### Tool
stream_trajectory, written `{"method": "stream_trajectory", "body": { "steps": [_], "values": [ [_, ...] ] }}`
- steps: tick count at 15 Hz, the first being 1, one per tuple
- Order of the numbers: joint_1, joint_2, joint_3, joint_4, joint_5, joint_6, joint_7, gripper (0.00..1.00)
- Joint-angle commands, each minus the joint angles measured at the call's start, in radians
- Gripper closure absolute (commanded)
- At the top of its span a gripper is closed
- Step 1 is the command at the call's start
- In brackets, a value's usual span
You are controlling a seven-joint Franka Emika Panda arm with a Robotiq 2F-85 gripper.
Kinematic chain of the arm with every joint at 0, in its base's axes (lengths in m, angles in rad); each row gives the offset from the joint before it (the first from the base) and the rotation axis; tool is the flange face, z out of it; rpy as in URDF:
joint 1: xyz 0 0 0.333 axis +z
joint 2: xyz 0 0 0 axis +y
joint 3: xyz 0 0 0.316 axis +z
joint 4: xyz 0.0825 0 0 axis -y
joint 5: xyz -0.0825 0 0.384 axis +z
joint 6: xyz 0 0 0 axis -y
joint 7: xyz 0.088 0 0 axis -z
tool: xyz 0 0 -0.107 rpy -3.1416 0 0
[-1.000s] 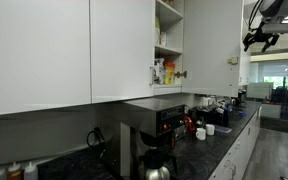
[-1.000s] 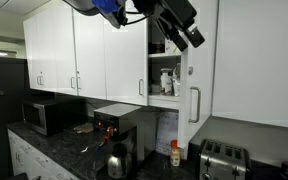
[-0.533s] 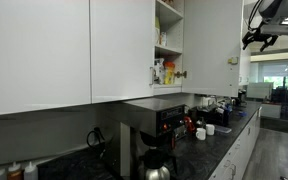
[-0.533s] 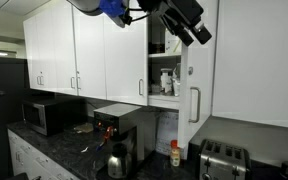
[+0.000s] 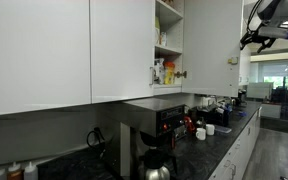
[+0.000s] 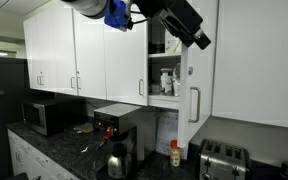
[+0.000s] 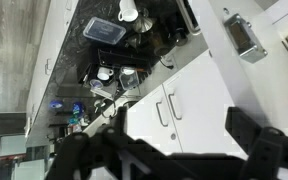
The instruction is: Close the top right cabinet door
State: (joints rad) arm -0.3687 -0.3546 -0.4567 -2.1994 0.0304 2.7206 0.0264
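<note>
The top right cabinet door (image 6: 191, 70) stands open, a narrow white panel with a silver bar handle (image 6: 193, 104) beside the open shelves (image 6: 165, 78). It also shows as the white panel (image 5: 210, 45) to the right of the shelves. My gripper (image 6: 200, 38) hangs high up by the door's upper part, on its outer side; I cannot tell whether it touches. In an exterior view the gripper (image 5: 256, 38) sits just past the door's free edge. In the wrist view the gripper (image 7: 169, 150) is open, its dark fingers (image 7: 252, 138) wide apart with nothing between them.
Closed white wall cabinets (image 6: 74, 50) run along the wall. On the dark counter (image 6: 84, 150) stand a microwave (image 6: 46, 113), a coffee machine (image 6: 117, 135) and a toaster (image 6: 222, 158). Bottles (image 6: 166, 83) sit on the open shelf. The wrist view shows closed wall cabinet doors (image 7: 169, 100).
My gripper has shifted slightly along the top of the open door, a little to the right in an exterior view. The door has not visibly moved.
</note>
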Motion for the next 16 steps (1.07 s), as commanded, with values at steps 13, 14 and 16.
{"method": "stream_trajectory", "body": {
  "steps": [13,14,16],
  "values": [
    [0.103,-0.124,-0.010,-0.112,0.099,0.018,-0.218,0.00],
    [0.107,-0.133,-0.009,-0.119,0.097,0.016,-0.224,0.00],
    [0.123,-0.143,-0.007,-0.126,0.094,0.015,-0.227,0.00]
  ]
}}
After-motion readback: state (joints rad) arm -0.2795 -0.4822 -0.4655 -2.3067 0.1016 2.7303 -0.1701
